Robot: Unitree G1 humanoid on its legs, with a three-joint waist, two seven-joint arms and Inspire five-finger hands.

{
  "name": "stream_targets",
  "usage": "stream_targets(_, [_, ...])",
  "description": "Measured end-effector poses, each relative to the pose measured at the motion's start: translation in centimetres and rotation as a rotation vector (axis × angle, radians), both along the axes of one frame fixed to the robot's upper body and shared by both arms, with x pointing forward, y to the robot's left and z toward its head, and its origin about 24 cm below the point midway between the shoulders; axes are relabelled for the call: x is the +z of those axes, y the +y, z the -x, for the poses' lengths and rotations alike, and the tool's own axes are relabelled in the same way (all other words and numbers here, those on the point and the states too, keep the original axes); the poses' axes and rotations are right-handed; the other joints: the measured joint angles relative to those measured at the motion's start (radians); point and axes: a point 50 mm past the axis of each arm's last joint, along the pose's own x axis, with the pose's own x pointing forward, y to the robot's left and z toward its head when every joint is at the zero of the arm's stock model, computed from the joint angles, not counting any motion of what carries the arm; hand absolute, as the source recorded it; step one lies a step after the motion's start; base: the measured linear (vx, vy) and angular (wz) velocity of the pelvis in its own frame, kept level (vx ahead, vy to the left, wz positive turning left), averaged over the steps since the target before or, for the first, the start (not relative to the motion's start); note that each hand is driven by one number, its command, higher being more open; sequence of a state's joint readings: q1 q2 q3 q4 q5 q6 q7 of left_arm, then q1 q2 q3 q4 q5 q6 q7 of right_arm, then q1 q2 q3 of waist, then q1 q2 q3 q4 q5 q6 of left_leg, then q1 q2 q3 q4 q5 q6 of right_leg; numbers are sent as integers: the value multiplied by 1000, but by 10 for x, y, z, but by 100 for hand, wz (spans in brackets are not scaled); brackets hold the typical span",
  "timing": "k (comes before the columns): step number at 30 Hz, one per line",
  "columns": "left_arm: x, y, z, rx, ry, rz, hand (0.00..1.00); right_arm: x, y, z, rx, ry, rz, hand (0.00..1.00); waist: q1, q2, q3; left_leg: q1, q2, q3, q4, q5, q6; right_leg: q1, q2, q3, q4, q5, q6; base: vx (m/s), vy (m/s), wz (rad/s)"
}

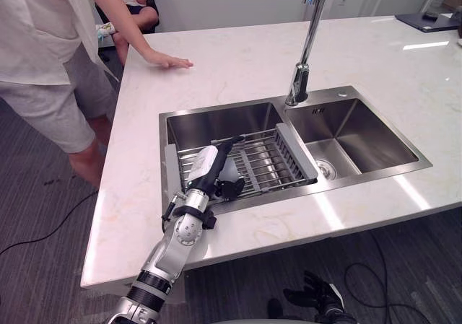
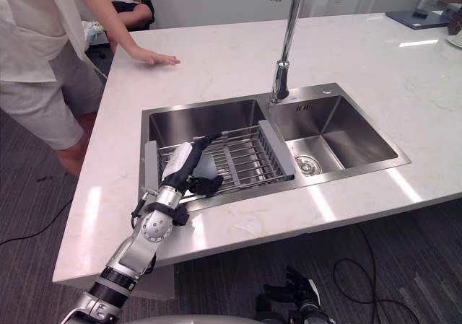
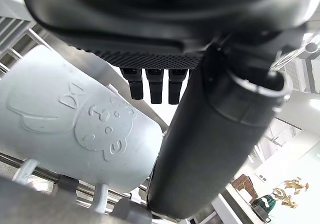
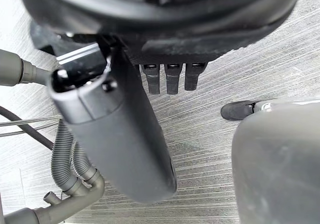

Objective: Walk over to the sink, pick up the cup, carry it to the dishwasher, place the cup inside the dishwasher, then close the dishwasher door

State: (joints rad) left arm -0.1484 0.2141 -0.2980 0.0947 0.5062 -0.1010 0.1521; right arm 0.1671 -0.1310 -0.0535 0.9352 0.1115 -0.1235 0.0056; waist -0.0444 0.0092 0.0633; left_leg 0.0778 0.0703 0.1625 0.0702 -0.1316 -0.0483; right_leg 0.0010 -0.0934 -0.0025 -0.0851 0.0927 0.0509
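Note:
A pale grey cup (image 3: 75, 129) with a raised cartoon figure lies on its side on the wire rack (image 1: 267, 162) over the left sink basin (image 1: 216, 122). My left hand (image 1: 209, 167) reaches in over the sink's front edge and lies against the cup, fingers straight and open, thumb (image 3: 210, 144) alongside the cup's wall. From the head, just a sliver of the cup (image 1: 229, 171) peeks past the hand. My right hand (image 1: 317, 295) hangs low below the counter edge with relaxed fingers, holding nothing.
A tall faucet (image 1: 307, 42) stands between the two basins; the right basin (image 1: 346, 136) has a drain. A person stands at the counter's left end with a hand (image 1: 170, 62) on the marble top. A dark flat object (image 1: 426, 21) lies far right.

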Motion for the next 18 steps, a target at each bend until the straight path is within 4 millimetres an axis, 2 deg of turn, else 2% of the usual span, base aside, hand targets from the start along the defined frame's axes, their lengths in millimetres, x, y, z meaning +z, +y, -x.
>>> stream_targets(8, [9, 5, 10, 9, -26, 71, 90, 0, 0, 1, 0, 2, 0, 90, 5, 2, -1, 2, 0, -3, 2, 0, 0, 6, 0, -6, 0, -1, -1, 0, 0, 0])
stream_targets(18, [7, 13, 15, 33, -16, 78, 90, 0, -1, 2, 8, 5, -2, 90, 9, 6, -4, 2, 1, -14, 3, 0, 0, 12, -1, -19, 0, -3, -5, 0, 0, 2])
